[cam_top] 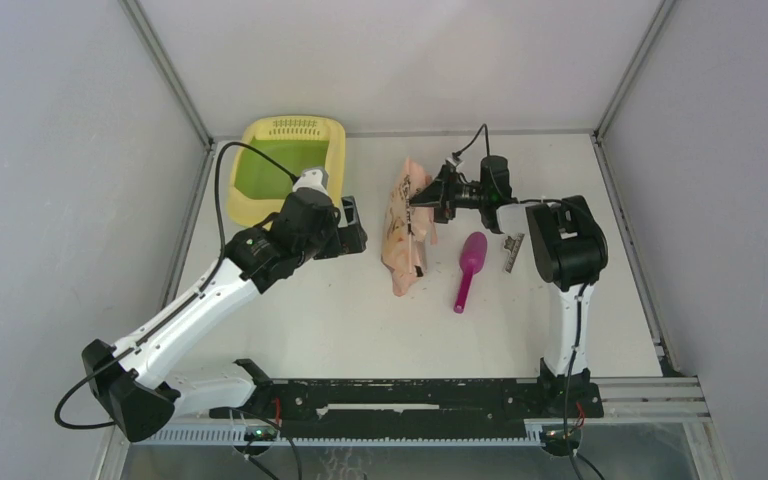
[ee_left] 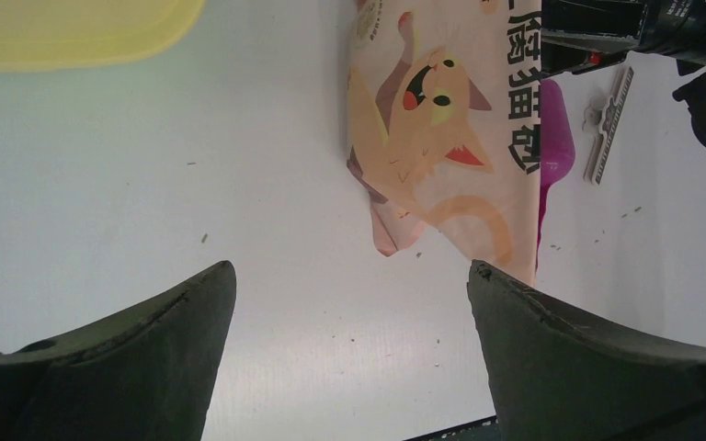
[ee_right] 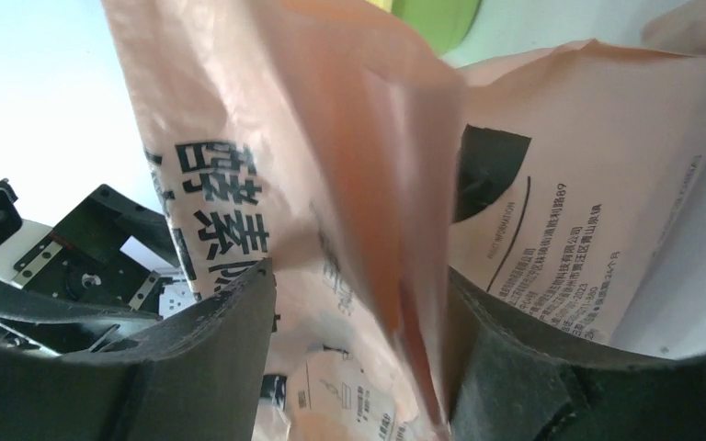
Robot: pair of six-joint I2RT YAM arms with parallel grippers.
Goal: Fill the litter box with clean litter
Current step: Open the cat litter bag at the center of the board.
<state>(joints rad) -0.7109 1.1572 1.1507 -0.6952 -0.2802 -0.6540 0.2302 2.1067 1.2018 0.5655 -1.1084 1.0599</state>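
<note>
The pale yellow litter box [cam_top: 260, 135] with a green floor stands at the back left; its corner shows in the left wrist view [ee_left: 74, 32]. No mass of clean litter shows, only stray granules [ee_left: 204, 238] on the table. The peach bag [cam_top: 400, 245] stands in the middle, cat print facing left. My left gripper [cam_top: 355, 228] is open and empty [ee_left: 352, 271], between box and bag. My right gripper [cam_top: 418, 200] is at the bag's upper right edge, with a fold of bag film [ee_right: 561, 184] filling the gap between its fingers [ee_right: 358, 276].
A magenta scoop [cam_top: 470, 265] lies right of the bag, partly under it in the left wrist view [ee_left: 553, 129]. A small grey metal clip [cam_top: 512, 250] lies beside the scoop. Frame posts and walls bound the table on three sides.
</note>
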